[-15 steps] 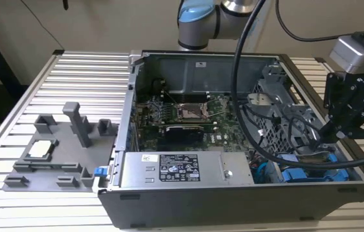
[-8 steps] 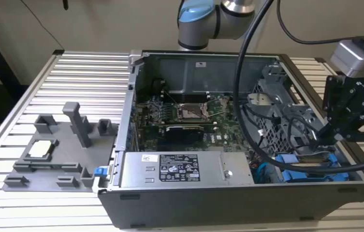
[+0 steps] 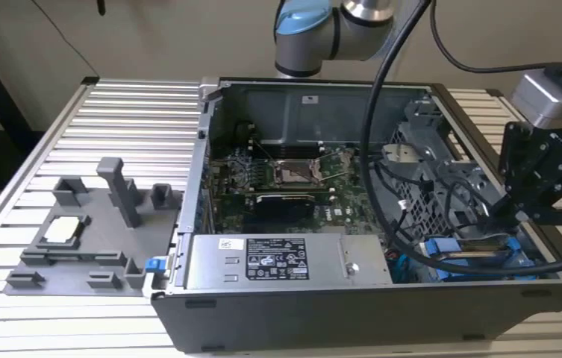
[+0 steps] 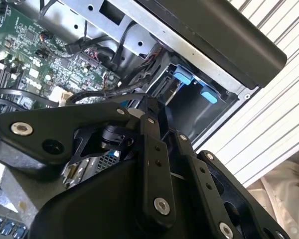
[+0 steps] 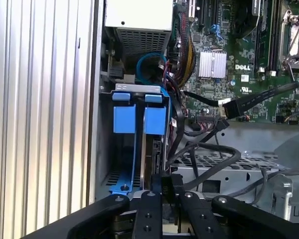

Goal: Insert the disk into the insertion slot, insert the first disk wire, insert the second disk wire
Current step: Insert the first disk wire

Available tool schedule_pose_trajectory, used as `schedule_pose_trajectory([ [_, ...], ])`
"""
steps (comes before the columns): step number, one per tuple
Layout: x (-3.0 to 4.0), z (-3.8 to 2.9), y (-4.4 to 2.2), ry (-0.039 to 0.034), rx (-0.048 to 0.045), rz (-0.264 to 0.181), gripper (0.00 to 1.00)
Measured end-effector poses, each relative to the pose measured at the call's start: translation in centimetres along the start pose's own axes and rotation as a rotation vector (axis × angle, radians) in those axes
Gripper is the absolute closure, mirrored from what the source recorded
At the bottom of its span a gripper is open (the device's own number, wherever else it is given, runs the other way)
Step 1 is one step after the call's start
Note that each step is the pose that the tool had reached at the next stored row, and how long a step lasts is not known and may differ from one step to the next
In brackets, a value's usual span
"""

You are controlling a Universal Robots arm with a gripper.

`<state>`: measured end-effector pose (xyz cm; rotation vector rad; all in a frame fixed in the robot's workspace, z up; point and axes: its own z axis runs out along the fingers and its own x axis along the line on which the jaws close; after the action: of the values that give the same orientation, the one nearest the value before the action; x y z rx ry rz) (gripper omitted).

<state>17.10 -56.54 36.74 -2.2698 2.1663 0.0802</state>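
Fingers [image 5: 154,190] were clamped on a dark wire plug [image 5: 168,181]; disk [image 5: 151,149] lay lengthwise just ahead, seated in insertion slot [image 5: 139,88].

The silver tabletop [image 3: 131,112] has long ridges. A big open computer case [image 3: 260,317] sits on it, from the middle toward the edge on the exterior view's right. A grey tray [image 3: 101,239] with posts lies just beside it, nearer the opposite edge.

In the exterior view, the computer case [image 3: 291,313] sits mid-frame on the table [image 3: 131,112], with a parts stand [image 3: 92,231] at lower left. Inside it, the power supply [image 3: 281,261] lies below the circuit board [image 3: 291,179], and the disk [image 3: 475,253] is at lower right.
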Motion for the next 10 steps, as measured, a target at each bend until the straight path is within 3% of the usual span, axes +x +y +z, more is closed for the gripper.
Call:
schedule_pose_trajectory([
  [7,0.2,0.48,-0.15,-0.0014,-0.0067,0.004,0.81],
  [10,0.27,0.67,-0.33,-0.0066,-0.0083,0.004,0.81],
])
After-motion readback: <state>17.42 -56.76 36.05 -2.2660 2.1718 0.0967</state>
